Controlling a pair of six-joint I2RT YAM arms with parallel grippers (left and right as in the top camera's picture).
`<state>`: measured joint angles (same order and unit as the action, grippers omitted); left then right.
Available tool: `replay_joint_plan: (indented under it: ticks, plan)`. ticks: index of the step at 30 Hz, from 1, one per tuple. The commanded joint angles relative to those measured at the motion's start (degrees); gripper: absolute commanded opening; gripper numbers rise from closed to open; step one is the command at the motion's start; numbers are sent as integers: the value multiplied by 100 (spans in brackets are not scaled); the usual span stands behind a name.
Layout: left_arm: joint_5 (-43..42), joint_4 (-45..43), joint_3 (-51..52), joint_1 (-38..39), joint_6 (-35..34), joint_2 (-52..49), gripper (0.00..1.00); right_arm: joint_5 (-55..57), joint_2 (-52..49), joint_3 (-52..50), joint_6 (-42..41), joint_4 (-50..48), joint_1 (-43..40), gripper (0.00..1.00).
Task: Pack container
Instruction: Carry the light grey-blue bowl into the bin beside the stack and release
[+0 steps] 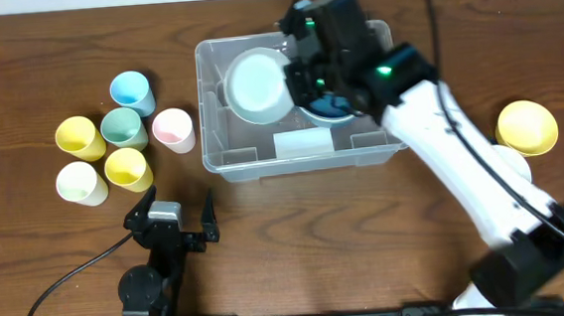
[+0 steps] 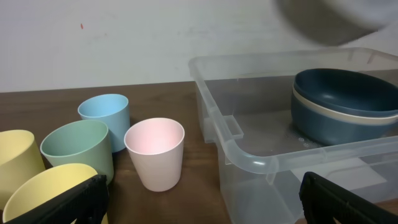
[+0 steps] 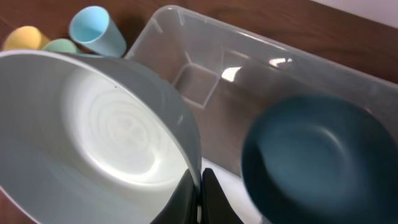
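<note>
Right gripper (image 3: 199, 186) clamping pale bowl (image 3: 106, 130) by its rim, holding it over container (image 1: 207, 123) sitting mid-table, dark blue bowl (image 3: 305, 149) lying inside, left gripper (image 1: 172, 213) sitting with jaws apart near cups (image 1: 123, 127)

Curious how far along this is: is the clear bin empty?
Not empty: a dark blue bowl sits inside the container; the right gripper holds a pale bowl over it.

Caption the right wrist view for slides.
Right gripper holds a pale bowl by its rim above the container; a dark bowl sits inside.
</note>
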<state>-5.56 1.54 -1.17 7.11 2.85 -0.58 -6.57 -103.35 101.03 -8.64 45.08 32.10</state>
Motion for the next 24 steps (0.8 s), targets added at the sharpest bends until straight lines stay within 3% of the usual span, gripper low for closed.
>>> replay_joint_plan:
  ticks: [1,24]
  plan:
    - [-44,208,94,-31,11,35,98,365,-459,136,61,-199,76,1]
    - [-44,208,94,-31,11,35,98,684,-2188,136,63,-1794,15,1]
